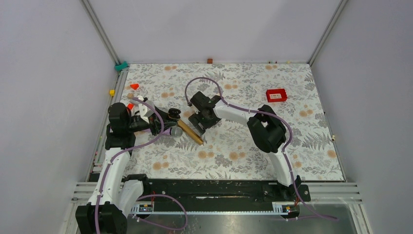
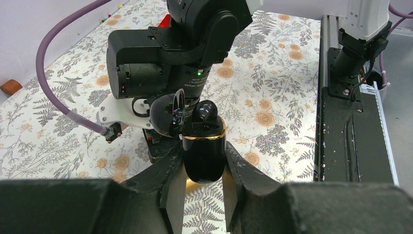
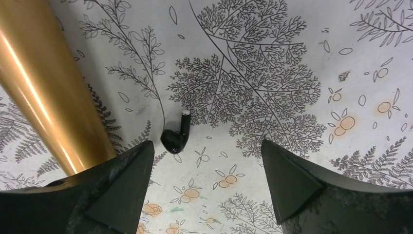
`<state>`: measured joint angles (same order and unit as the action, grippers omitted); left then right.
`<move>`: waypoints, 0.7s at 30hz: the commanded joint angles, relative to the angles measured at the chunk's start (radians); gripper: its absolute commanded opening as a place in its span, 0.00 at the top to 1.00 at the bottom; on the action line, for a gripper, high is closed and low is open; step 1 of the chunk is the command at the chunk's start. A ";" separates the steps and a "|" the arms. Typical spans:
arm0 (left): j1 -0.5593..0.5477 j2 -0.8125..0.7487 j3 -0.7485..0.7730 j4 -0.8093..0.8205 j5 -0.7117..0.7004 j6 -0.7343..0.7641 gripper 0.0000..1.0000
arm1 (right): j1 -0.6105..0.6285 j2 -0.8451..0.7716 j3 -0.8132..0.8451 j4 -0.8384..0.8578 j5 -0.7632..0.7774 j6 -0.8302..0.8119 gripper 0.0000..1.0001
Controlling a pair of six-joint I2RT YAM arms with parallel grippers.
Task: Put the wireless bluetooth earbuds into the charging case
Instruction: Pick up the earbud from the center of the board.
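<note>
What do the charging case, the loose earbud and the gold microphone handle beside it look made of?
Charging case: glossy black plastic, judging by sharp reflections, with a gold, metallic-looking band at the rim. Loose earbud: shiny black plastic, pale stem tip. Gold microphone handle: probably brushed or anodised metal; long soft highlight, though coated plastic is possible.

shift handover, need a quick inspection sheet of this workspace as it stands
surface: floral cloth, lying flat
job's things: charging case open, seated earbud apparently in it; loose earbud on the cloth
clutter: gold-handled microphone beside the loose earbud; red bin; small coloured blocks near the far-left edge
grippers: left claw shut on the charging case; right claw open above the loose earbud
cables: purple cables looped along both arms
surroundings: white walls, metal frame posts
</note>
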<state>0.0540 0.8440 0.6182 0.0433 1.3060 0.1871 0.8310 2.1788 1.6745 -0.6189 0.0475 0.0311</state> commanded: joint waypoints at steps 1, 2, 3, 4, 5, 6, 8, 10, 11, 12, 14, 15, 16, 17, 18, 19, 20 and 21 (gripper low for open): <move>-0.002 -0.005 0.018 0.017 0.026 0.017 1.00 | 0.000 0.006 0.048 -0.009 0.057 -0.006 0.12; -0.002 -0.005 0.019 0.017 0.027 0.018 1.00 | 0.000 0.009 0.050 -0.011 0.072 -0.010 0.12; -0.003 -0.005 0.020 0.017 0.027 0.018 1.00 | 0.000 0.012 0.051 -0.013 0.089 -0.016 0.12; -0.003 -0.006 0.019 0.017 0.027 0.018 1.00 | 0.000 0.013 0.053 -0.013 0.107 -0.021 0.12; -0.002 -0.005 0.019 0.018 0.028 0.018 1.00 | 0.001 0.014 0.053 -0.013 0.124 -0.024 0.12; -0.002 -0.005 0.019 0.018 0.028 0.018 1.00 | 0.000 0.013 0.053 -0.012 0.139 -0.026 0.12; -0.002 -0.006 0.019 0.018 0.028 0.017 1.00 | 0.000 0.009 0.054 -0.013 0.170 -0.058 0.12; -0.002 -0.007 0.019 0.018 0.030 0.017 1.00 | 0.000 0.004 0.054 -0.012 0.191 -0.077 0.12; -0.002 -0.007 0.020 0.017 0.031 0.017 1.00 | 0.000 0.002 0.054 -0.013 0.203 -0.082 0.12; -0.002 -0.007 0.019 0.018 0.030 0.017 1.00 | 0.000 0.000 0.054 -0.014 0.209 -0.087 0.12; -0.002 -0.007 0.019 0.017 0.032 0.017 1.00 | 0.001 -0.007 0.048 -0.014 0.220 -0.098 0.12; -0.002 -0.007 0.019 0.017 0.032 0.017 1.00 | 0.000 -0.011 0.044 -0.013 0.224 -0.102 0.11; -0.001 -0.007 0.019 0.017 0.032 0.017 1.00 | 0.000 -0.015 0.040 -0.013 0.230 -0.108 0.11; -0.002 -0.006 0.019 0.017 0.033 0.017 1.00 | 0.000 -0.019 0.036 -0.014 0.238 -0.113 0.11; -0.002 -0.006 0.018 0.017 0.034 0.017 1.00 | 0.000 -0.022 0.031 -0.014 0.248 -0.121 0.11; -0.002 -0.006 0.019 0.018 0.034 0.017 1.00 | 0.000 -0.023 0.029 -0.013 0.260 -0.126 0.11; -0.002 -0.006 0.018 0.017 0.034 0.017 1.00 | 0.000 -0.026 0.026 -0.013 0.272 -0.132 0.11; -0.002 -0.007 0.019 0.018 0.035 0.016 1.00 | -0.001 -0.027 0.024 -0.014 0.283 -0.138 0.11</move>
<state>0.0540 0.8440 0.6182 0.0433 1.3121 0.1871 0.8310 2.1815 1.6894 -0.6197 0.2535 -0.0677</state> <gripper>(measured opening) 0.280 0.888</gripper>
